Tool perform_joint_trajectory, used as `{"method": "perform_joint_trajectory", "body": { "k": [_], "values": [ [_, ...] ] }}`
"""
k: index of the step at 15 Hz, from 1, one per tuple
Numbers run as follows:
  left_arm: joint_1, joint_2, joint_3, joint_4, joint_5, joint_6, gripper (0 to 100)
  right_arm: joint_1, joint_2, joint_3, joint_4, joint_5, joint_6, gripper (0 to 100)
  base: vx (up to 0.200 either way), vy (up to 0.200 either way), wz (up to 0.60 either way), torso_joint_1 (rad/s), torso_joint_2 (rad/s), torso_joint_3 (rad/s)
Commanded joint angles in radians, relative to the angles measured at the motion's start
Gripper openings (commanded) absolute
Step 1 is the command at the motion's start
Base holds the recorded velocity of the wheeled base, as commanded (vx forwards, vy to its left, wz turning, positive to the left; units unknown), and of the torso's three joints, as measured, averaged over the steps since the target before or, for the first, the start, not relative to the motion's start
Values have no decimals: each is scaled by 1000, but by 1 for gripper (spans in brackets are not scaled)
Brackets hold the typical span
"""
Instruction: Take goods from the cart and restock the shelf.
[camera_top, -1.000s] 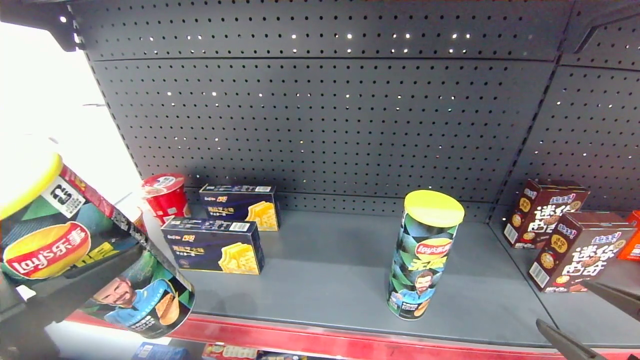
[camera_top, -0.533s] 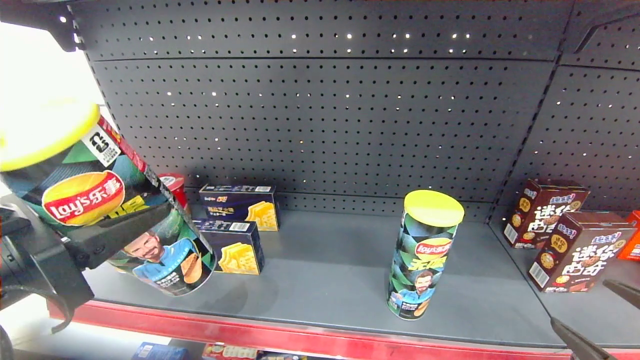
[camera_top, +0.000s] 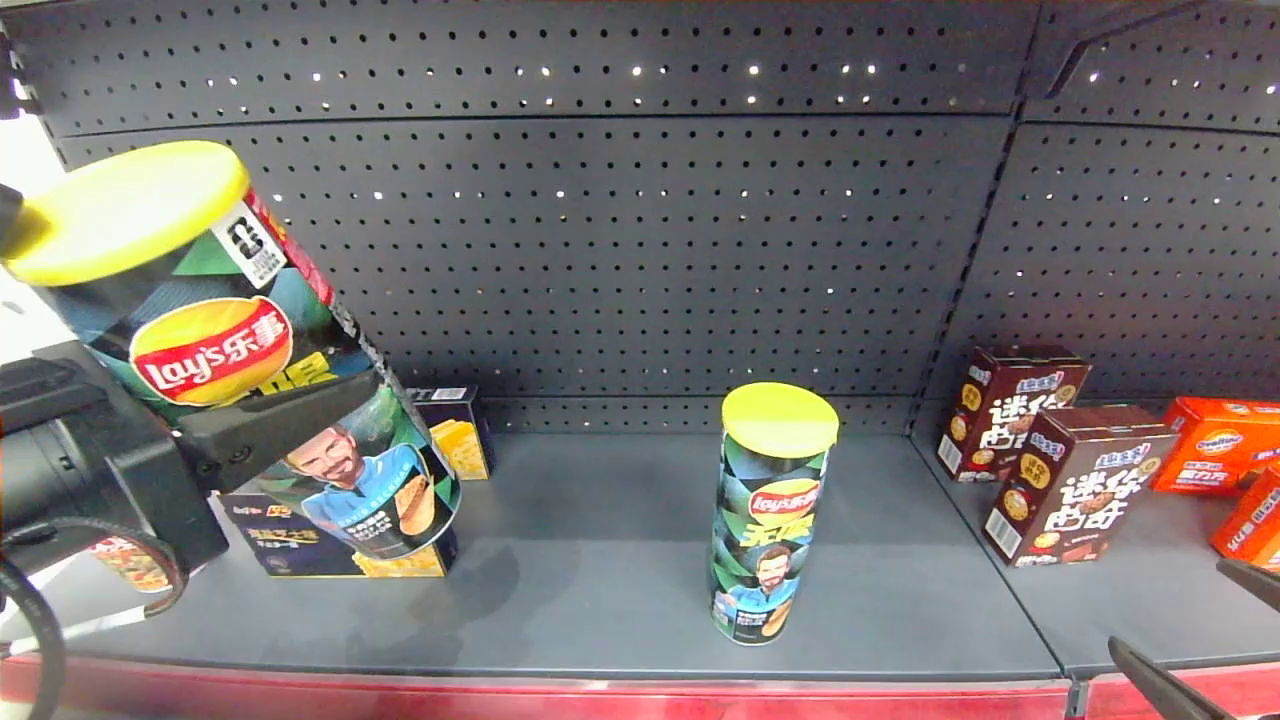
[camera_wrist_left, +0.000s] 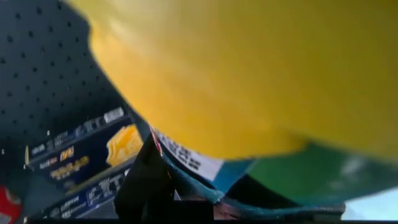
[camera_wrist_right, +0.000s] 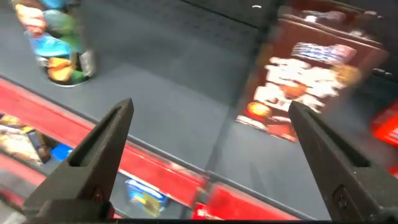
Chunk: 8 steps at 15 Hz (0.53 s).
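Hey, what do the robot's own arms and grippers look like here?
The left gripper has a flat black finger on a boxy black wrist block, with a black cable looping beneath. The right gripper has two long, dark grey, wedge-shaped fingers tapering to blunt tips.

The grey perforated metal back panel (camera_top: 640, 250) and shelf (camera_top: 620, 570) look matt. The printed cylindrical can (camera_top: 210, 345) is glossy, its yellow plastic lid (camera_top: 125, 210) smooth.
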Motion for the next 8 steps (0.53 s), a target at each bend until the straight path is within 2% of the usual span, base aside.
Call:
{"method": "perform_joint_trajectory", "body": {
  "k": [1, 8],
  "values": [
    [0, 13, -5, 2, 1, 0, 0, 0, 8, 0, 0, 1, 0, 100, 0, 0, 0, 0, 0, 0],
    [0, 42, -5, -3, -1, 0, 0, -5, 8, 0, 1, 1, 0, 100, 0, 0, 0, 0, 0, 0]
  ]
}}
